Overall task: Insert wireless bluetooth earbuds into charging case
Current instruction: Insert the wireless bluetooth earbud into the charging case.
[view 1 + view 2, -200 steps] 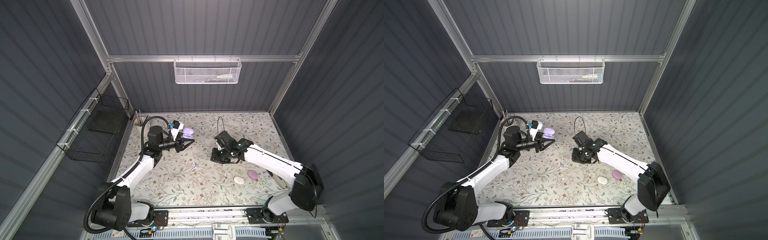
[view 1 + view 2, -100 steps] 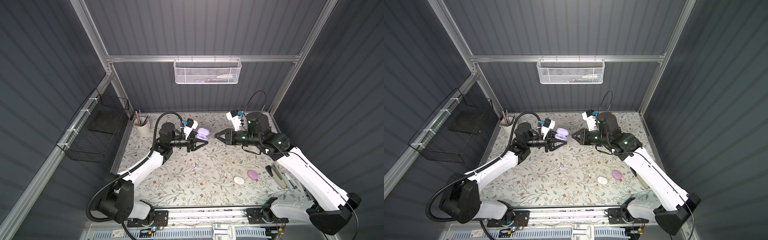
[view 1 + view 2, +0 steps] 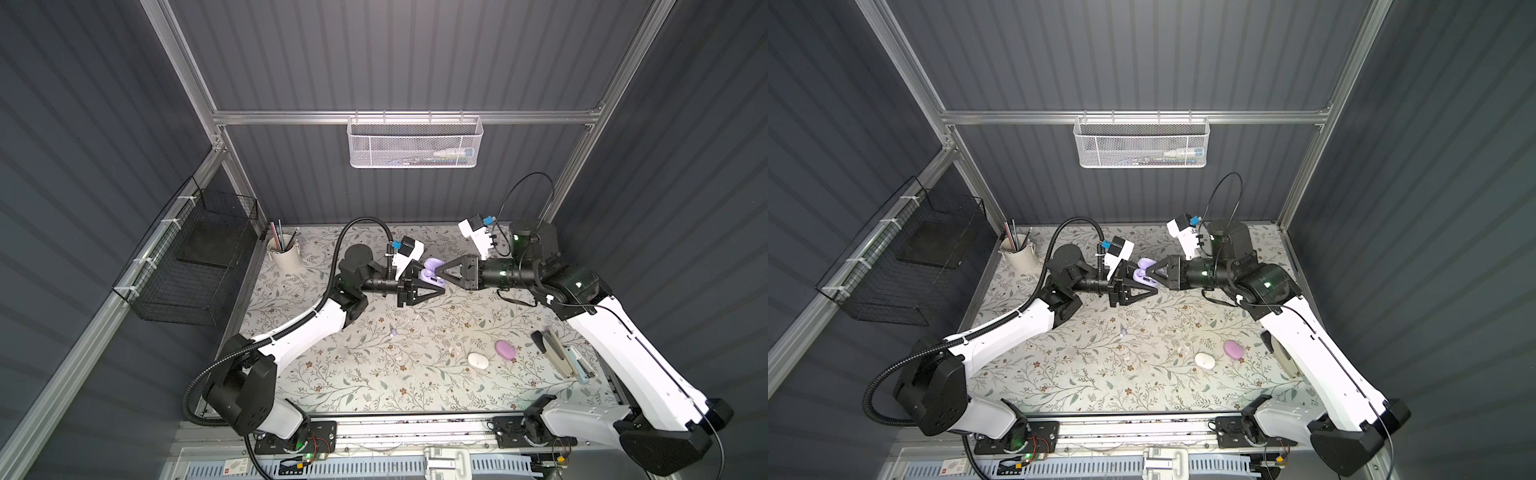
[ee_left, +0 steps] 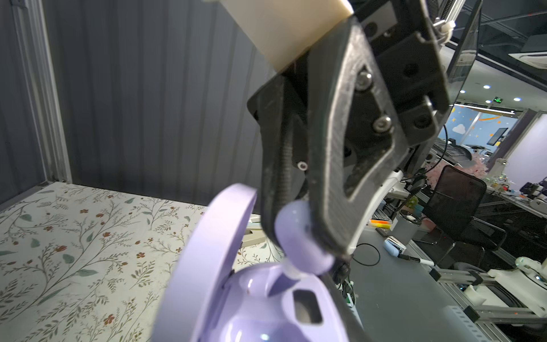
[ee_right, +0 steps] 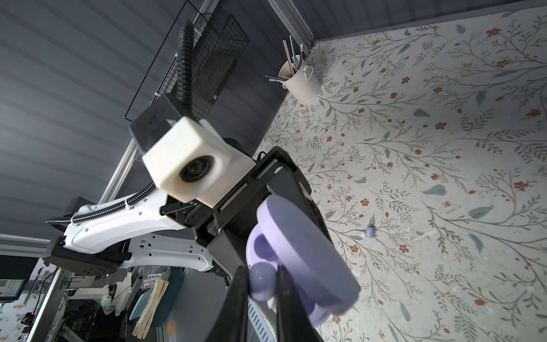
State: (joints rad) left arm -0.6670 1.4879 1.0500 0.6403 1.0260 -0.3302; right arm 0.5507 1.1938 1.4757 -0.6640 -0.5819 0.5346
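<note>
top views / left gripper [image 3: 428, 284]: mine, clamped on the open lavender case [image 3: 432, 272], which is held up off the floral covering [image 3: 374, 374].
top views / right gripper [image 3: 1149, 275]: mine, tip right at the case, jaws narrow; what they pinch is too small to tell here.
top views / loose earbud [image 3: 393, 331]: on the covering, well apart from the case, toward my bases.
top views / white case [image 3: 478, 360], pink case [image 3: 505, 350]: closed, side by side, further from the lavender case than the loose earbud.
left wrist / held earbud [image 4: 299, 245]: pinched in my right fingers [image 4: 331, 213], stem end down at the case's socket, body tilted and above the rim, not seated.
left wrist / risk: the tilt looks off the socket line, so pushing now could jam the stem or lever the bud out of my pinch.
right wrist / lid [image 5: 305, 251]: standing just beside the held earbud.
right wrist / risk: my fingers could knock the lid shut. The case hangs in two jaws only, so a hard push may twist it.
</note>
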